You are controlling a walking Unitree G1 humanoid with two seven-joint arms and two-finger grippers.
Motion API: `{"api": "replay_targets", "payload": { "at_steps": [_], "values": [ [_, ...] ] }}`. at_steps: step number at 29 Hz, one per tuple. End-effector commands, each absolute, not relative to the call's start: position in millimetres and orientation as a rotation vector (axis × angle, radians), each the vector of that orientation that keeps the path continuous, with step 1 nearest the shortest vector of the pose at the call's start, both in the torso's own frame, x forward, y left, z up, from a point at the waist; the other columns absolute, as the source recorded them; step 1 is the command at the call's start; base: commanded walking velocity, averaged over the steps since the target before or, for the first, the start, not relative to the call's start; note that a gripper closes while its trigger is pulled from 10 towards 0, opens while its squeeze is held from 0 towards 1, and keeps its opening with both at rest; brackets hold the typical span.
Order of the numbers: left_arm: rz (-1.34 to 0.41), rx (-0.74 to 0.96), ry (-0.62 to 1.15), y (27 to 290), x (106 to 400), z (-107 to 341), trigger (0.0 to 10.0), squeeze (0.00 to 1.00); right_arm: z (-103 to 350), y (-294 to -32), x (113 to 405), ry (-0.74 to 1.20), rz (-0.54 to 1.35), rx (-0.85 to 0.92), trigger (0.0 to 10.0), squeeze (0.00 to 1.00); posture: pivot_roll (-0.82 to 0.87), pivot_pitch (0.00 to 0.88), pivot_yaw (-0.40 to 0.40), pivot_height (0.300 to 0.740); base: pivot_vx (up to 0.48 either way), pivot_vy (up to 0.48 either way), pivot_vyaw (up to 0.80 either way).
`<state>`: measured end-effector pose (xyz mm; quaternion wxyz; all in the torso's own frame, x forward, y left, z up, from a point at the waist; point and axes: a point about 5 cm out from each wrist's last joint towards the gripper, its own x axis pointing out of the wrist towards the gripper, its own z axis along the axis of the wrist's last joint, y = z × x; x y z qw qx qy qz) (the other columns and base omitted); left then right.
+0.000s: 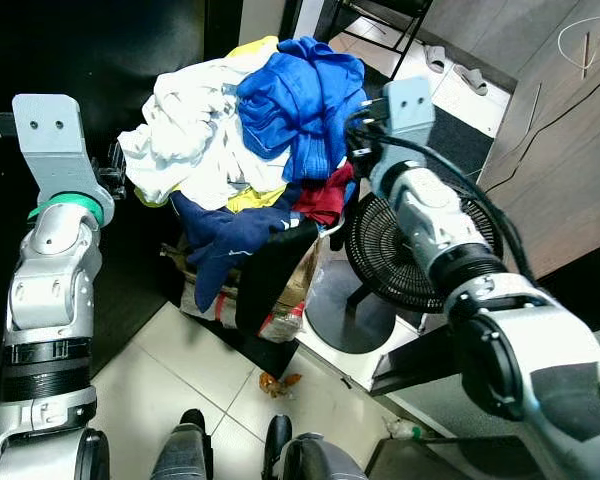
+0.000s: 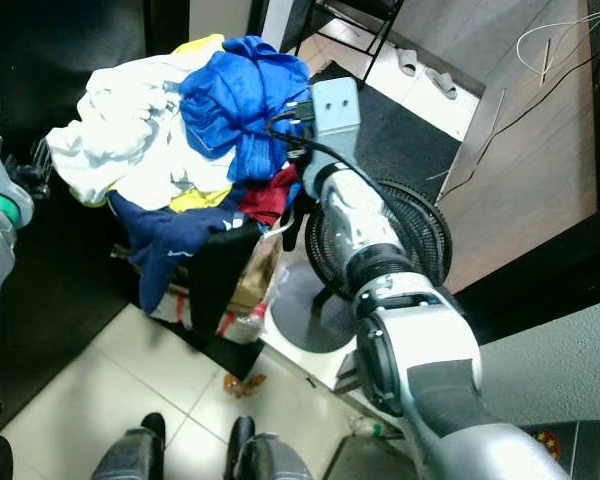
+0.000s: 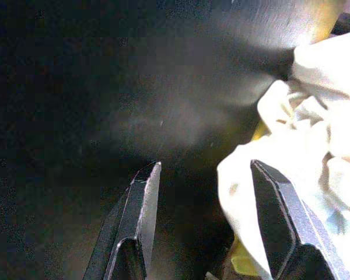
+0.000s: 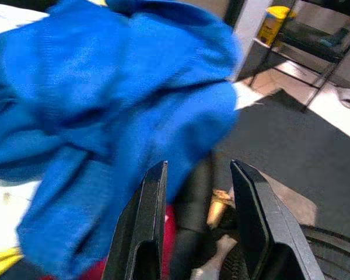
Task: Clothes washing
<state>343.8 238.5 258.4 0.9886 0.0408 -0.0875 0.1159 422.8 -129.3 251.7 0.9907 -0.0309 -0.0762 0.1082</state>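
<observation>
Evidently bracketing the heaped laundry pile (image 1: 245, 160) for a two-sided lift, left tool (image 3: 204, 233) and right tool (image 4: 198, 233) both gape, grasping nothing.

A black floor fan (image 1: 420, 250) lies face-up at centre right of the frame, its round base (image 1: 348, 310) on white floor tiles (image 1: 170, 370). A dark mat (image 1: 460, 110) lies beyond it. A pair of slippers (image 1: 458, 68) sits at the upper right, near a black metal rack (image 1: 380, 25). Orange debris (image 1: 278, 381) lies on the tiles at lower centre.

Fan (image 1: 420, 250) (black) crowds the clothes heap (image 1: 245, 140).
</observation>
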Motion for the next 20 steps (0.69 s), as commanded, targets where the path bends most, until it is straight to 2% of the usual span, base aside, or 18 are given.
{"api": "replay_targets", "payload": {
  "at_steps": [1, 7, 8, 9, 11, 15, 20],
  "values": [
    [0.2, 0.077, -0.169, 230.5, 347.2, 255.3, 10.0, 0.0, 248.3, -140.7, 422.8, -0.142, 0.183, -0.052, 10.0, 0.0, 0.12, 0.136, -0.14, 0.74, 0.0, 0.0, 0.0],
    [0.072, 0.188, -0.224, 206.5, 355.2, 267.7, 10.0, 0.0, 246.5, -150.4, 421.5, -0.158, 0.173, -0.045, 10.0, 0.0, 0.08, 0.116, -0.094, 0.74, 0.0, 0.0, 0.0],
    [-0.037, 0.232, -0.254, 190.1, 356.1, 273.5, 10.0, 0.0, 244.3, -149.9, 420.4, -0.168, 0.184, -0.034, 10.0, 0.0, 0.06, 0.105, -0.068, 0.74, 0.0, 0.0, 0.0],
    [-0.037, 0.232, -0.254, 190.1, 356.1, 273.5, 10.0, 0.0, 244.3, -149.9, 420.4, -0.168, 0.184, -0.034, 10.0, 0.0, 0.06, 0.105, -0.068, 0.74, 0.0, 0.0, 0.0],
    [-0.185, 0.265, -0.29, 170.6, 353.2, 279.6, 10.0, 0.0, 239.6, -147.0, 418.3, -0.183, 0.21, -0.015, 10.0, 0.0, 0.05, 0.097, -0.045, 0.74, 0.0, 0.0, 0.0],
    [-0.252, 0.245, -0.314, 168.5, 343.6, 280.4, 10.0, 0.0, 233.1, -143.4, 415.3, -0.198, 0.232, 0.016, 10.0, 0.0, 0.05, 0.092, -0.033, 0.74, 0.0, 0.0, 0.0],
    [-0.216, 0.214, -0.317, 177.6, 322.3, 273.0, 10.0, 0.0, 227.2, -135.0, 406.8, -0.268, 0.256, 0.03, 10.0, 0.0, 0.06, 0.095, -0.038, 0.74, 0.0, 0.0, 0.0]
  ]
}}
